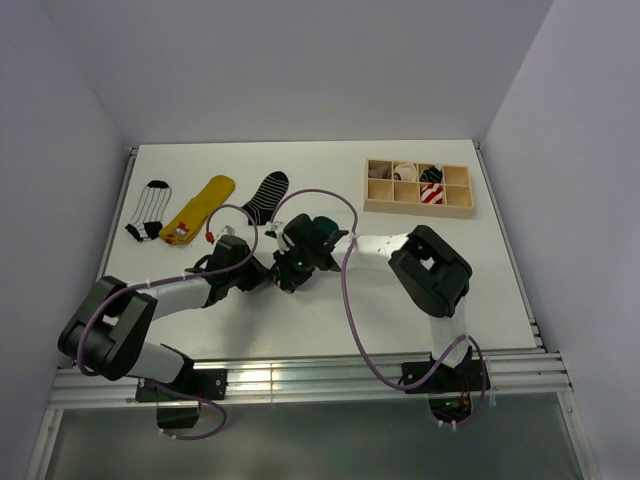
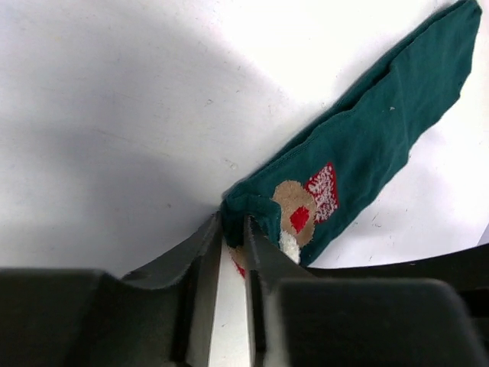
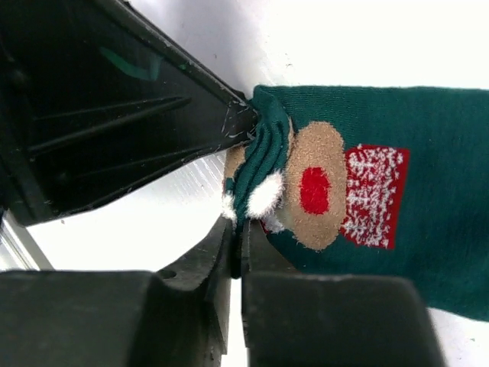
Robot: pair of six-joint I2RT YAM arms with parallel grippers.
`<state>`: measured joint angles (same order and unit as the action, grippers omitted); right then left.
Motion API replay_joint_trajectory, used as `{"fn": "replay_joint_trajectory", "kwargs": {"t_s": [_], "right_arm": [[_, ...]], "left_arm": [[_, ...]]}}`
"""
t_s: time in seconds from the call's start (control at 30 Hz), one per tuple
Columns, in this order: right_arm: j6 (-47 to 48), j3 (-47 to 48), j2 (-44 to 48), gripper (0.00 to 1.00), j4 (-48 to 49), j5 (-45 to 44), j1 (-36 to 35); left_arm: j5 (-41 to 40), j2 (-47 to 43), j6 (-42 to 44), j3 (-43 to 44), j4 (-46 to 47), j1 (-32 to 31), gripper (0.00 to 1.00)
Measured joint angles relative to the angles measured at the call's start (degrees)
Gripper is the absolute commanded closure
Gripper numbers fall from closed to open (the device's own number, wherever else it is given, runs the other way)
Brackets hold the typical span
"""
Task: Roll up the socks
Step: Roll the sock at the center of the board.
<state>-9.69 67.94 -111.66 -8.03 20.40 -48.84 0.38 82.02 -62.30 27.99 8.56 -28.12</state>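
Dark green bear sock (image 2: 367, 130) is laid flat at the middle of the table (image 1: 250, 325) | its bunched end is pinched by the left gripper (image 2: 231, 237) | the same end is clamped by the right gripper (image 3: 237, 245)

dark green sock (image 3: 435, 237) with tan-and-red bear; yellow sock (image 1: 203, 205); white-striped black sock (image 1: 266, 195)

Overhead, most of the green sock (image 1: 324, 224) is hidden.
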Motion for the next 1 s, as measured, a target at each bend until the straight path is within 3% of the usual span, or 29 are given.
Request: {"fn": "replay_joint_trajectory", "kwargs": {"t_s": [0.1, 0.13, 0.2, 0.3, 0.57, 0.87, 1.0], "right_arm": [[-0.5, 0.0, 0.0, 1.00, 0.0, 1.2, 0.3], [-0.8, 0.0, -0.1, 1.00, 0.0, 2.5, 0.7], [-1.8, 0.0, -0.4, 1.00, 0.0, 5.8, 1.7], [-4.6, -0.7, -0.8, 1.00, 1.4, 11.7, 4.0], [-17.4, -5.6, -3.2, 1.00, 12.3, 27.6, 11.3], [-30.5, -9.5, -9.2, 1.00, 26.7, 36.8, 13.8], [-33.6, -9.7, -11.0, 1.00, 30.3, 38.9, 14.1]], "left_arm": [[-0.5, -2.2, -0.3, -0.9, -1.1, 0.0, 0.58], [-0.9, -3.9, -0.5, -1.7, -1.8, 0.0, 0.45], [-1.4, -8.0, -0.9, -3.5, -2.8, 0.0, 0.28], [-2.3, -13.9, -1.7, -5.9, -4.6, -0.1, 0.19], [-1.8, -18.1, -3.1, -8.7, -5.3, -0.1, 0.25], [2.4, -10.4, -6.2, -8.7, 4.0, -0.1, 0.31], [3.5, -6.3, -6.9, -7.4, 7.3, -0.3, 0.39]]}}
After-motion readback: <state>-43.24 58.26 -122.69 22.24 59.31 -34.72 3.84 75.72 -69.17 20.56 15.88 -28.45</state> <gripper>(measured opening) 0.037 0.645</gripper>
